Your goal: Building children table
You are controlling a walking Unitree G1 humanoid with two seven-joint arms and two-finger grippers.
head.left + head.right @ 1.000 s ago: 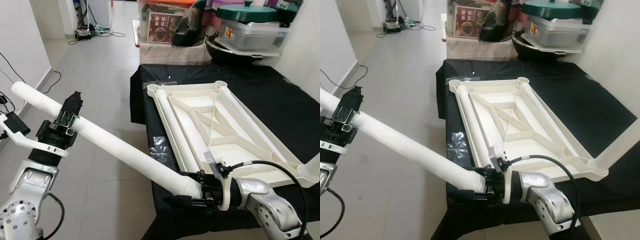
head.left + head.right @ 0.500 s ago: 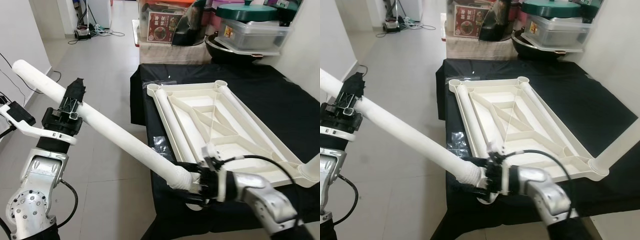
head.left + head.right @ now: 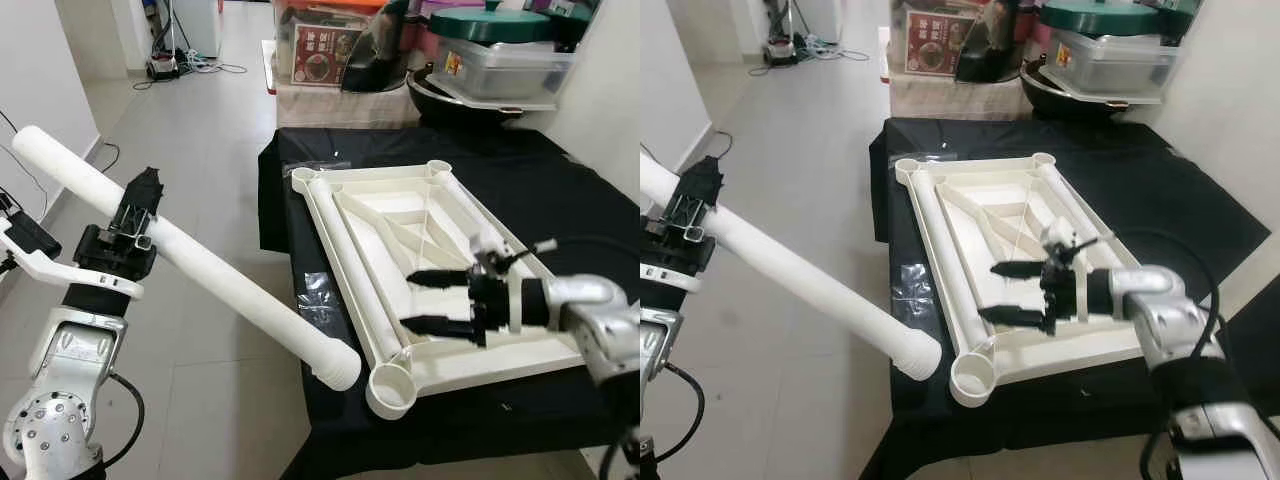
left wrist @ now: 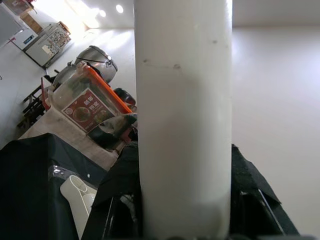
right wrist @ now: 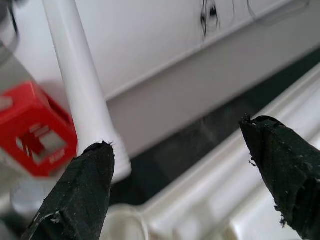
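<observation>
Now that the right tool [image 3: 425, 298] has let go of the leg tube [image 3: 200, 254], its two black fingers stand wide apart over the near end of the upturned table frame [image 3: 420, 260], empty. Half a second ago that tool was wrapped round the tube's ribbed lower end, right at the frame's near-left corner; it has since swung away toward 3 o'clock and sits above the frame's inner ribs.

Left tool [image 3: 135, 222] clamped on the tube about a third of the way down from its upper end, carrying it alone. Tube slopes from 10 o'clock, out over the floor, down toward 5 o'clock. Its free lower end [image 3: 338, 368] hangs just beside the open corner socket [image 3: 392, 389], at roughly the socket's 10 o'clock, not touching and not seated.

Frame lies ribs-up on the black-draped tabletop [image 3: 560, 190], one leg tube resting along its left rail. Far corner sockets open.

Judgement: insertion not done. The tube end has drifted off the socket mouth rather than into it. With only one grip far up the tube, the tip is likely to wander; the next move calls for lining the ribbed end over the socket, probably with the right tool regripping near the tip to steer it in.
</observation>
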